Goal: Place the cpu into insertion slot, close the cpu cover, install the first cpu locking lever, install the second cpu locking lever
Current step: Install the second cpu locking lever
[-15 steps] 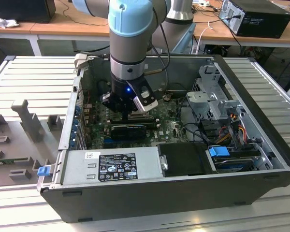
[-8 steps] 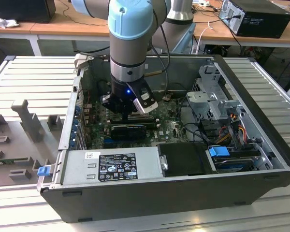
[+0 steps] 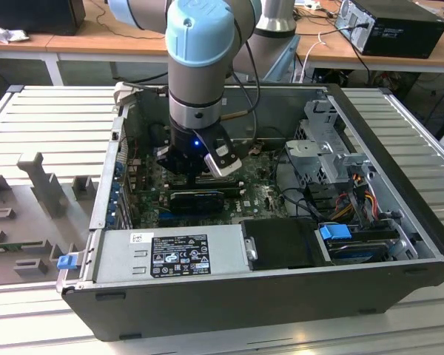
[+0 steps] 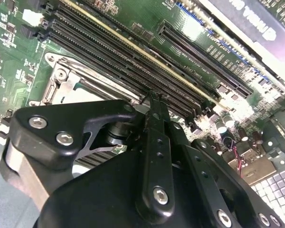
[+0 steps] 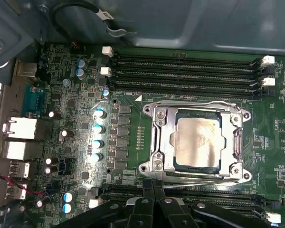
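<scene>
Wooden desks stand behind a ribbed grey worktop [image 3: 52, 122] that carries an open computer case [image 3: 229, 292]. Down inside the case, the arm's gripper [image 5: 153, 189] hangs low with its fingers pressed together, holding nothing. The cpu [image 5: 195, 144], a flat silvery square with a smudged top, already sits in the insertion slot [image 5: 168, 160]. The cpu cover [image 5: 195, 113] lies shut over its edges like a frame. The gripper tip is near a thin locking lever [image 5: 199, 179], so the lever step seems in hand. It likely needs a careful push sideways and down.
</scene>
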Controlling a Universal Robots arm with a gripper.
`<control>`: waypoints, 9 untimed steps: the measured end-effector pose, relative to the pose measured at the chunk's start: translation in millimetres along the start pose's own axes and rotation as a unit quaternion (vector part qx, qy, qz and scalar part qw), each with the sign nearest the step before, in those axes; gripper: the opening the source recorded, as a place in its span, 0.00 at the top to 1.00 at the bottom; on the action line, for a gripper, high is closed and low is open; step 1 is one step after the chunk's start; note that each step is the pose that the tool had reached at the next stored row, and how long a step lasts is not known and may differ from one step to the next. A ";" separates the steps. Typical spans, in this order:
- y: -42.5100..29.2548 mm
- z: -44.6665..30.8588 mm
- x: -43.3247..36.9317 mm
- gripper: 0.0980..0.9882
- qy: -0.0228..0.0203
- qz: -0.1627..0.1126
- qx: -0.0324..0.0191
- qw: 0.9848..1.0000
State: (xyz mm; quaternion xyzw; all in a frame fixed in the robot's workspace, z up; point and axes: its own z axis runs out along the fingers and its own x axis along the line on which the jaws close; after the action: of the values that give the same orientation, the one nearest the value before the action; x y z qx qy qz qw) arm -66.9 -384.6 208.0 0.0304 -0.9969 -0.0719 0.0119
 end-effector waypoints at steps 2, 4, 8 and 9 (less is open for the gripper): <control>-0.1 0.9 0.1 0.99 0.000 -0.001 -0.004 1.000; -0.2 1.7 0.2 0.99 0.000 -0.001 -0.008 1.000; -0.4 3.6 1.2 0.99 -0.001 -0.003 -0.016 1.000; -0.5 4.2 1.9 0.99 -0.001 -0.004 -0.018 1.000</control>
State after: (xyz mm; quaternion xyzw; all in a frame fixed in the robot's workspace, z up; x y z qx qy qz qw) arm -69.0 -384.6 203.8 0.0341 -0.9953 -0.0895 0.0109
